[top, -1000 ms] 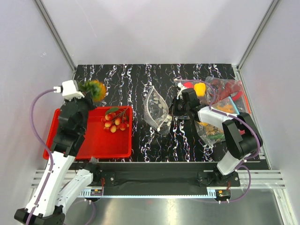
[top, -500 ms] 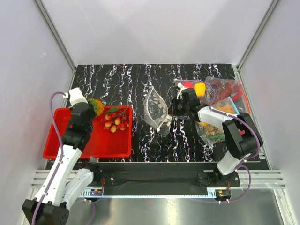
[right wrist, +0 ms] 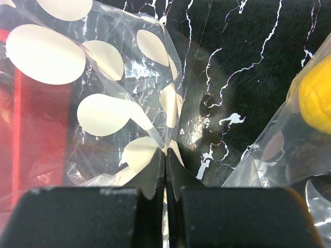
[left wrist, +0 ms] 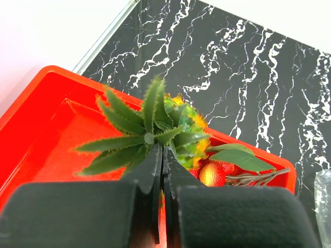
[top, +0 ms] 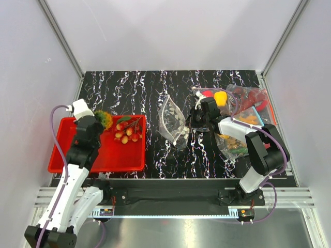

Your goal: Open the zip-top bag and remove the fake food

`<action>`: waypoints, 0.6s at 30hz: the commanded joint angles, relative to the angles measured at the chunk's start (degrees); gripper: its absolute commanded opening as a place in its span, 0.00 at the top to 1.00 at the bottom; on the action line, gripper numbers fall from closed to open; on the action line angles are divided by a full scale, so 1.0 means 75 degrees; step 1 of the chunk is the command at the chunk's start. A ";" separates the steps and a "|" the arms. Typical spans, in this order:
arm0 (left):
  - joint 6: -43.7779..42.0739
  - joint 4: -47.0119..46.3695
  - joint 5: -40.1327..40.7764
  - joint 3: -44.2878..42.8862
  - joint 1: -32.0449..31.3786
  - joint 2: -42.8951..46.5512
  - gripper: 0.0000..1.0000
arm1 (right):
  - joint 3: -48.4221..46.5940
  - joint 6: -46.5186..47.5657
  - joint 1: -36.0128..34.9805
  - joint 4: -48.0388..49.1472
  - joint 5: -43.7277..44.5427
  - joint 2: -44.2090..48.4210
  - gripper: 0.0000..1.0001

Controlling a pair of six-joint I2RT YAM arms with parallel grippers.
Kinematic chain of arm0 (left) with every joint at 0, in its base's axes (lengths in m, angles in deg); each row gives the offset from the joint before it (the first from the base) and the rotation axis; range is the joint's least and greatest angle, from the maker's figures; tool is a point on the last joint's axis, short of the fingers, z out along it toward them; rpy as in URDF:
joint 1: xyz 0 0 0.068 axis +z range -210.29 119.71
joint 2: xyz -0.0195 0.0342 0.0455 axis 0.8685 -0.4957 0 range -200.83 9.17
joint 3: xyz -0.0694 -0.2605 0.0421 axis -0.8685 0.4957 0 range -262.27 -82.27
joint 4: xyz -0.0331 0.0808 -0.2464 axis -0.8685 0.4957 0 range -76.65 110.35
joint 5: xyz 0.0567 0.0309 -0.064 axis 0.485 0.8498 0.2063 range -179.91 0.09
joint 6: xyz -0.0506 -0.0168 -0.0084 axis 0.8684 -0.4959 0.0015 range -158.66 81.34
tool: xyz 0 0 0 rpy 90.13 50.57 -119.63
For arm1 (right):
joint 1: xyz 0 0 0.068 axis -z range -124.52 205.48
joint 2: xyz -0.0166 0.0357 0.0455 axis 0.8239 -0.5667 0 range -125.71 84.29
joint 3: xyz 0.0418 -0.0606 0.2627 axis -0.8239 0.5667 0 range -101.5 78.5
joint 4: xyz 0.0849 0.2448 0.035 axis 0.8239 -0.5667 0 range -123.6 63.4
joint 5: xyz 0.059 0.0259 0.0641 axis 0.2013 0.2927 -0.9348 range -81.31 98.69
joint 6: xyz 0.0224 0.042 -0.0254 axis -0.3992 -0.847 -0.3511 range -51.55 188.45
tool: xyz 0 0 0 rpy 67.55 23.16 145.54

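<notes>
Presently left gripper (left wrist: 163, 151) pinches the orange fruit (left wrist: 182, 126) by its leaves above the tray (left wrist: 36, 111); right gripper (right wrist: 165, 156) clamps the zip-top bag (right wrist: 103, 111).

light: bright, even | shadows: soft | glare: zip-top bag (right wrist: 103, 111) | wrist foregrounds: blurred

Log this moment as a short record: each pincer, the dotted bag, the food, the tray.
left pincer: shut on the green leaves of the orange fruit, above the red tray
right pincer: shut on an edge of the zip-top bag
cherries: lying in the red tray
other bags: filled, on the right
</notes>
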 commanded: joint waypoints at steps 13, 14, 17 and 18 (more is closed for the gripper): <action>0.0099 -0.0082 -0.0229 -0.0223 0.0035 -0.0291 1.00 | -0.0007 0.0131 0.0048 -0.0005 -0.0031 0.0010 1.00; 0.0111 -0.0082 -0.0253 -0.0223 0.0035 -0.0175 1.00 | -0.0018 0.0131 0.0048 -0.0005 -0.0043 -0.0013 1.00; 0.0099 -0.0035 -0.0265 -0.0223 0.0012 0.0037 1.00 | -0.0053 0.0131 0.0048 0.0007 -0.0078 -0.0083 1.00; 0.0111 0.0035 -0.0265 -0.0246 0.0011 0.0061 1.00 | -0.0053 0.0108 0.0048 0.0030 -0.0101 -0.0107 1.00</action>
